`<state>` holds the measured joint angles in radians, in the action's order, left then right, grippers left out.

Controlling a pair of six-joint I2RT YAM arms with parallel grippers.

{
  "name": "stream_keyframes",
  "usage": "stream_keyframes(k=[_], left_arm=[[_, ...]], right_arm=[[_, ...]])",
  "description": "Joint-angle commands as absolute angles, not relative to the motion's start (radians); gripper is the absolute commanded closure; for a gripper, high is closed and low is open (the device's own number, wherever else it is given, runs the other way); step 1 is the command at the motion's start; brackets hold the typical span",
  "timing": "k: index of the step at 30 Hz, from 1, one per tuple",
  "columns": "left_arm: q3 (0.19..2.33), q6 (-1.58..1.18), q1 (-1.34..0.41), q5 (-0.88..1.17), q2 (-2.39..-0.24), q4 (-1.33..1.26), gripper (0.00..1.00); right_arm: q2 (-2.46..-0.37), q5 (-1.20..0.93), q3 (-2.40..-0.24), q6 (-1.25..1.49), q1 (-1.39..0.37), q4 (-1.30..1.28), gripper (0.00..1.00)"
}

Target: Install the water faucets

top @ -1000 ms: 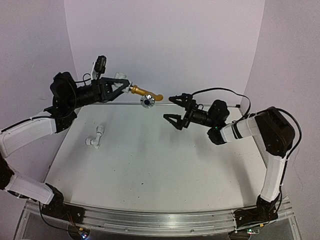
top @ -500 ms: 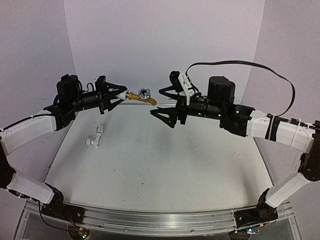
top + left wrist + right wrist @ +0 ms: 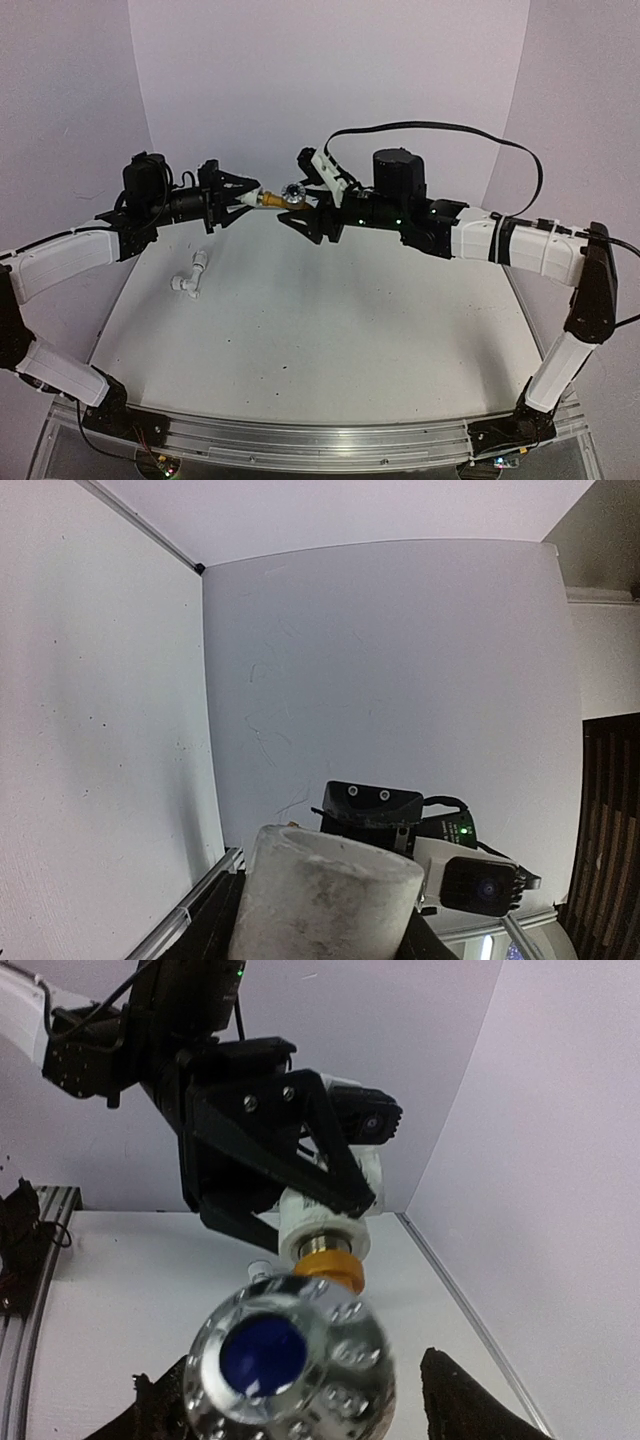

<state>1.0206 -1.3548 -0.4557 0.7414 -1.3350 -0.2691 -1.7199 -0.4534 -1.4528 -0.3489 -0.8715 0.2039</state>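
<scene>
left pincer [image 3: 248, 197] clamped on white fitting [image 3: 325, 1222], up over tabletop [image 3: 330, 320] far edge | yellow-gold faucet [image 3: 272, 200] sticks out of fitting | right pincer [image 3: 292, 195] open, fingers straddling faucet's silvery knob [image 3: 290, 1360]

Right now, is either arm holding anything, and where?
Left gripper holds the gold faucet by its white fitting. Right gripper is open around the knob, holding nothing.
</scene>
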Motion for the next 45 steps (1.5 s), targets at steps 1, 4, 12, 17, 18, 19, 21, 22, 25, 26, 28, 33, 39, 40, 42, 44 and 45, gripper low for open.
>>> stream_keyframes(k=[1,4,12,17,18,19,21,22,25,26,28,33,39,40,42,44,45], left_arm=[[1.036,-1.34,-0.462,0.768,-1.344,-0.319,1.0],[1.049,-1.318,-0.466,0.771,-1.353,-0.319,1.0],[1.077,-0.69,-0.481,0.995,-1.319,-0.501,1.0],[1.062,-0.024,-0.513,1.378,-1.264,-0.523,1.0],[1.115,0.021,-0.514,1.458,-1.284,-0.523,1.0],[1.18,0.04,-0.515,1.519,-1.315,-0.522,1.0],[1.3,0.042,-0.516,1.608,-1.373,-0.523,1.0],[1.385,0.074,-0.517,1.695,-1.411,-0.522,1.0],[1.434,0.159,-0.513,1.711,-1.437,-0.524,1.0],[1.444,0.151,-0.509,1.695,-1.444,-0.525,1.0],[1.438,0.063,-0.504,1.601,-1.441,-0.523,1.0],[1.302,-0.251,-0.503,1.124,-1.344,-0.524,1.0],[1.16,-0.914,-0.466,0.67,-1.26,-0.458,1.0],[1.148,-1.004,-0.465,0.666,-1.262,-0.451,1.0],[1.13,-1.176,-0.465,0.686,-1.272,-0.451,1.0],[1.12,-1.269,-0.466,0.718,-1.284,-0.451,1.0],[1.112,-1.281,-0.468,0.726,-1.285,-0.45,1.0]], right_arm=[[-1.757,-0.465,-1.529,-0.287,-0.876,0.233,0.39],[-1.784,-0.453,-1.551,-0.238,-0.876,0.234,0.57],[-1.853,-0.701,-1.664,0.382,-0.778,0.257,1.0],[-1.93,-1.08,-1.691,1.128,-0.706,0.563,1.0],[-1.938,-1.119,-1.694,1.258,-0.706,0.611,1.0],[-1.943,-1.147,-1.689,1.384,-0.706,0.658,1.0],[-1.942,-1.162,-1.66,1.551,-0.706,0.75,1.0],[-1.925,-1.14,-1.606,1.711,-0.706,0.912,1.0],[-1.867,-1.083,-1.525,1.761,-0.7,0.961,0.89],[-1.849,-1.069,-1.502,1.743,-0.694,0.947,0.76],[-1.818,-1.066,-1.459,1.667,-0.674,0.927,0.54],[-1.702,-1.054,-1.334,1.356,-0.582,0.864,0.18],[-1.462,-0.726,-1.33,0.196,-0.623,0.122,0.04],[-1.44,-0.623,-1.323,0.055,-0.668,0.075,0.03],[-1.428,-0.519,-1.297,-0.122,-0.722,0.09,0.02],[-1.445,-0.489,-1.305,-0.188,-0.742,0.123,0.02],[-1.463,-0.49,-1.316,-0.199,-0.745,0.131,0.02]])
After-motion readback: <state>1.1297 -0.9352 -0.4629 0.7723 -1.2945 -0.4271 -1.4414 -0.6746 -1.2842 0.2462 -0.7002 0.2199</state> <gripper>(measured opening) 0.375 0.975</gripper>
